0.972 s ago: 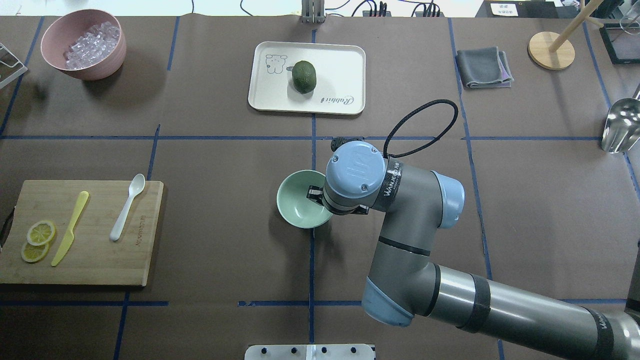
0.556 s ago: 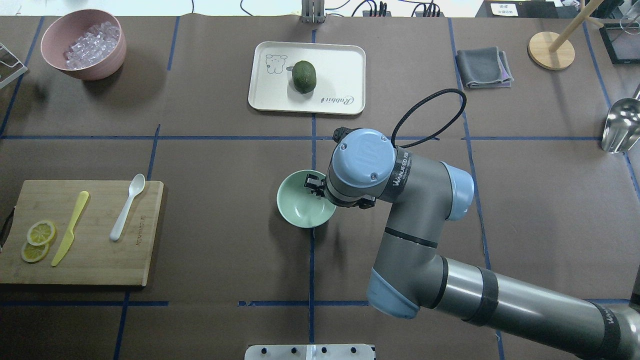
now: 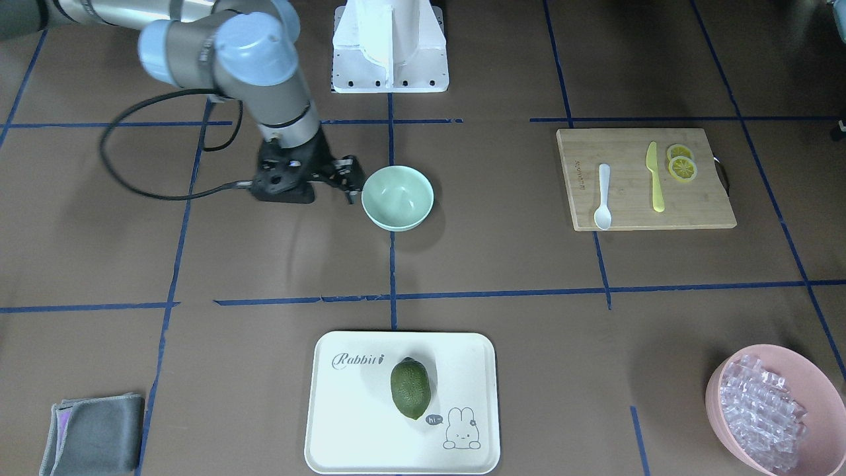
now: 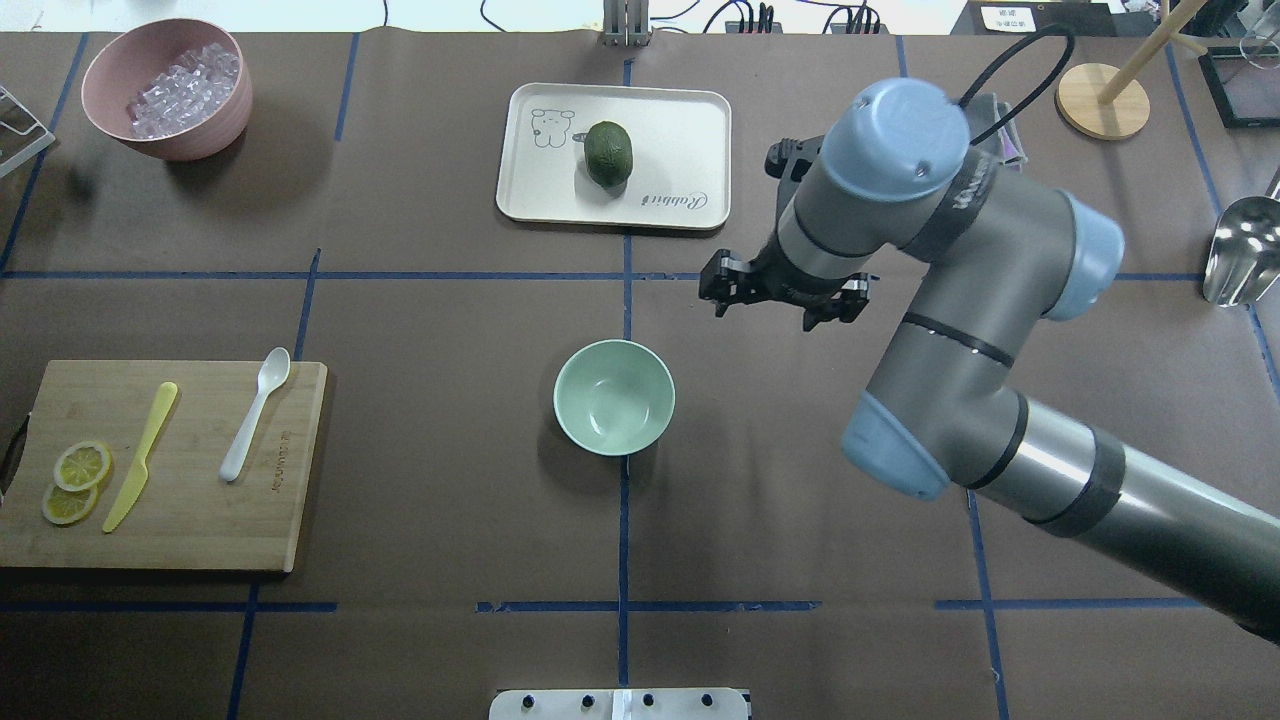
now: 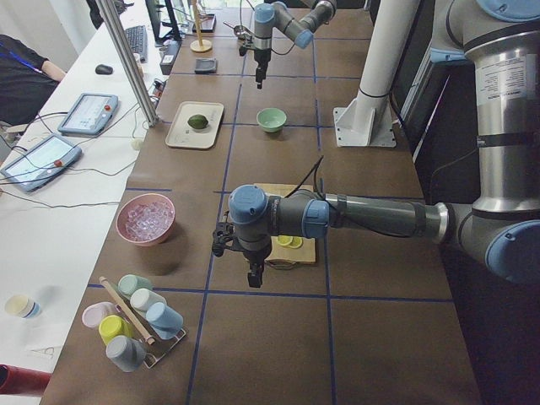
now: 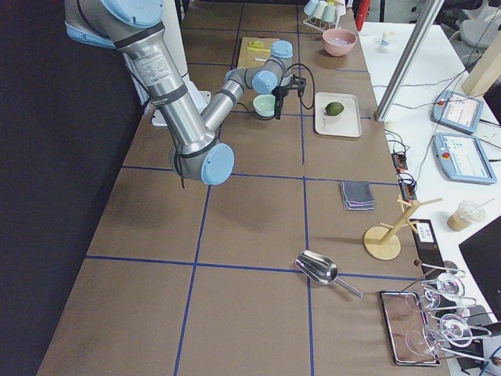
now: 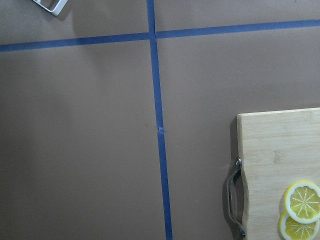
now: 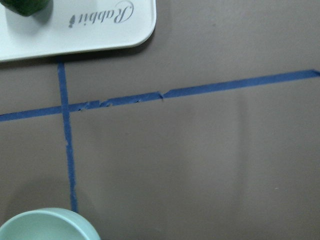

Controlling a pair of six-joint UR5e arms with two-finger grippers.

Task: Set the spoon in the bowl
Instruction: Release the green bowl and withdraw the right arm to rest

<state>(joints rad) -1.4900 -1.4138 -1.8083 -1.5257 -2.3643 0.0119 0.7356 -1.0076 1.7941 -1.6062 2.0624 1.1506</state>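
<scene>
Two pincers | right gripper (image 4: pixel 782 296) spread, empty, near bowl (image 4: pixel 600 385) | left gripper (image 5: pixel 253 276): empty, cannot tell if spread

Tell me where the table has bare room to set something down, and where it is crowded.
Bare: the wide strip between cutting board and green bowl; also between pink bowl and tray. Crowded: the board, with spoon, knife and lemon slices. The right arm hangs near the tray.

Crossed blue tape lines (image 8: pixel 65 108) on the brown worktop (image 8: pixel 210 165) lie between the mint-green bowl (image 8: pixel 47 226) and a white tray (image 8: pixel 100 32).
</scene>
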